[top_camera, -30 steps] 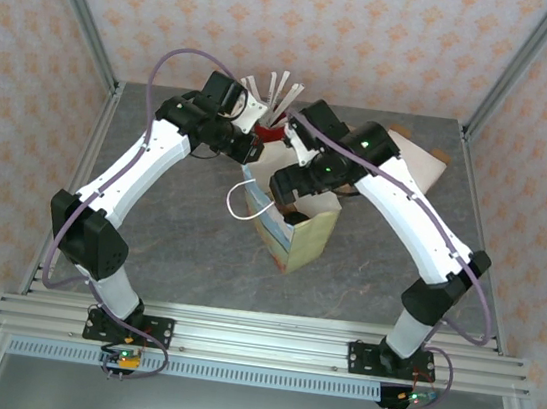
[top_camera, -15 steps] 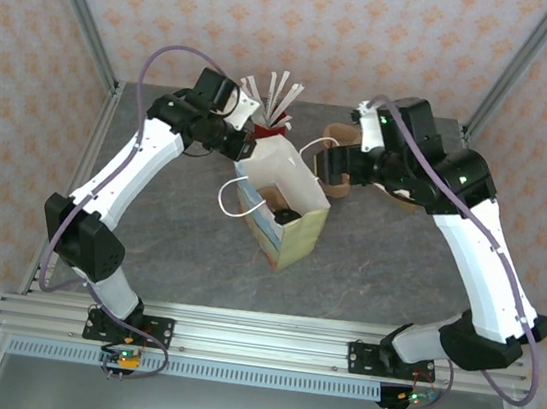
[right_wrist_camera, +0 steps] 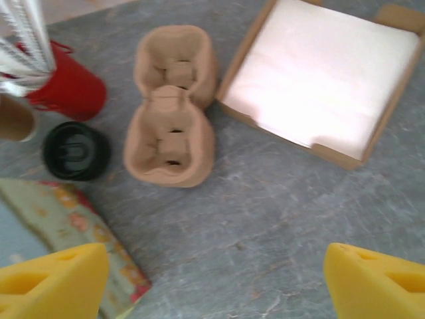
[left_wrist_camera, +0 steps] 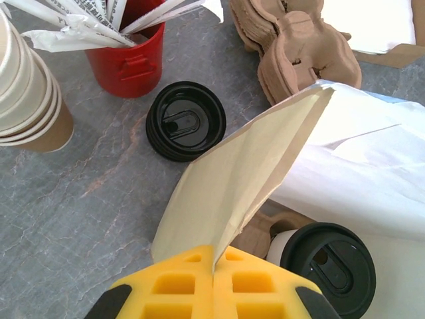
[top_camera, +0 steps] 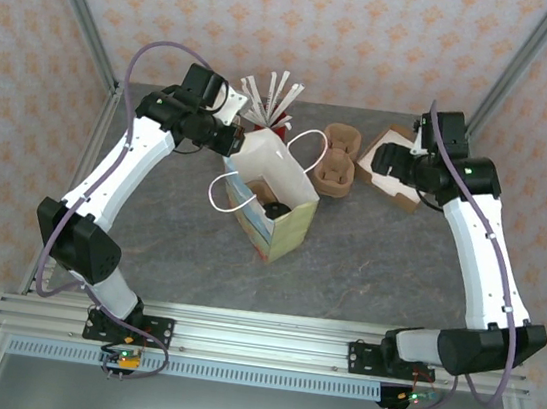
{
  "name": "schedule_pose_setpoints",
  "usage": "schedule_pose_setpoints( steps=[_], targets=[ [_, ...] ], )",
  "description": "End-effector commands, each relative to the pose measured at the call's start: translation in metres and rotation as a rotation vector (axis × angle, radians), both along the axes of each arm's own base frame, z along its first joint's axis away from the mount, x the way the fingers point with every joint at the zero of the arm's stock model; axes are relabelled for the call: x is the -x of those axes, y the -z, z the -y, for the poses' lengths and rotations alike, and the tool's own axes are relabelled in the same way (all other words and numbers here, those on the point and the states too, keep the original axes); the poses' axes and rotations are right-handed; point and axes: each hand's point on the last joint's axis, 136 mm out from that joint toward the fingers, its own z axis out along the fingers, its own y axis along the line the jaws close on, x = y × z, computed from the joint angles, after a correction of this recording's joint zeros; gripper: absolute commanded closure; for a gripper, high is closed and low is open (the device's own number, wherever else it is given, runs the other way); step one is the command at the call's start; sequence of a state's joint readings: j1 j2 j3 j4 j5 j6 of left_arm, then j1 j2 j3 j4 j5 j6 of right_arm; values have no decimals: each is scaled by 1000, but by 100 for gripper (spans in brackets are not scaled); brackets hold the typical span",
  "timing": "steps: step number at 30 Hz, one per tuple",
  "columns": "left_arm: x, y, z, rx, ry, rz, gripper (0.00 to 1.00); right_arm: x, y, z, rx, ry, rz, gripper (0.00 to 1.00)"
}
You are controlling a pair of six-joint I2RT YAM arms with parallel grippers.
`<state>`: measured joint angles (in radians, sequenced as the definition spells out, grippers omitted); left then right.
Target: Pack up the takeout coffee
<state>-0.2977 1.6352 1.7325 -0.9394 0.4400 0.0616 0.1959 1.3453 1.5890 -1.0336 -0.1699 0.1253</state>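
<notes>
The takeout coffee (top_camera: 276,210), a cream cup under a black lid (left_wrist_camera: 334,266), stands upright inside the open paper bag (top_camera: 296,230). My left gripper (top_camera: 235,143) is at the bag's back left corner. In the left wrist view its yellow fingertips (left_wrist_camera: 214,264) are shut on the bag's cream rim (left_wrist_camera: 247,174), with the coffee just right of them. My right gripper (top_camera: 386,160) hovers at the back right, away from the bag. It is open with nothing between its yellow fingers (right_wrist_camera: 60,279) and bare grey table under the gripper (right_wrist_camera: 216,279).
Behind the bag stand a red cup of wrapped straws (left_wrist_camera: 129,56), a stack of lidless cups (left_wrist_camera: 26,100) and loose black lids (left_wrist_camera: 186,121). Pulp cup carriers (top_camera: 338,160) lie right of the bag. A cardboard box of white napkins (right_wrist_camera: 325,73) sits beyond them.
My right arm has lifted out of the bag's mouth and swung right to above the napkin box. The bag has shifted slightly left with my left gripper, and the coffee now shows inside.
</notes>
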Motion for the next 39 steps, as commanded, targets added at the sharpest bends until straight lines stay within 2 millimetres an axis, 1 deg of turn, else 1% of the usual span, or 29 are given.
schedule_pose_setpoints(
  steps=[1, 4, 7, 9, 12, 15, 18, 20, 21, 25, 27, 28, 31, 34, 36, 39],
  targets=[
    [1, -7, -10, -22, -10, 15, 98, -16, 7, 6, 14, 53, 23, 19],
    [-1, -6, -7, -2, -10, 8, 98, -21, 17, -5, -32, 22, 11, 20],
    [-3, -5, 4, 47, 2, -8, 95, -22, 21, -7, -41, 17, 15, 20],
    [-4, -4, 9, 67, 8, -15, 89, -23, 22, -9, -45, 9, 13, 20],
    [-9, -6, 10, 77, -8, -8, 80, -22, 23, -12, -54, -6, 9, 20],
    [-11, -12, 11, 89, -12, -4, 73, -24, 19, -14, -67, -18, 27, 20],
    [-13, -23, 14, 114, -16, 8, 65, -37, 14, -20, -93, -31, 80, 20],
    [-14, -34, 15, 135, -25, 25, 58, -55, 9, -30, -136, -46, 124, 22],
    [-15, -39, 15, 145, -31, 35, 56, -64, 6, -38, -171, -68, 136, 24],
    [-21, -63, 9, 178, -98, 94, 50, -107, -9, -84, -310, -181, 210, 34],
    [-25, -72, 4, 191, -151, 125, 47, -128, -11, -106, -348, -223, 241, 39],
    [-27, -75, 1, 199, -181, 137, 45, -139, -11, -117, -367, -243, 252, 41],
    [-32, -79, -6, 209, -251, 155, 45, -172, -4, -137, -433, -249, 287, 44],
    [-35, -82, -14, 199, -310, 168, 45, -204, 6, -146, -479, -225, 320, 51],
    [-34, -84, -18, 193, -330, 174, 45, -220, 13, -152, -509, -224, 329, 53],
    [-33, -84, -22, 179, -350, 179, 45, -240, 26, -164, -541, -244, 322, 57]
  ],
)
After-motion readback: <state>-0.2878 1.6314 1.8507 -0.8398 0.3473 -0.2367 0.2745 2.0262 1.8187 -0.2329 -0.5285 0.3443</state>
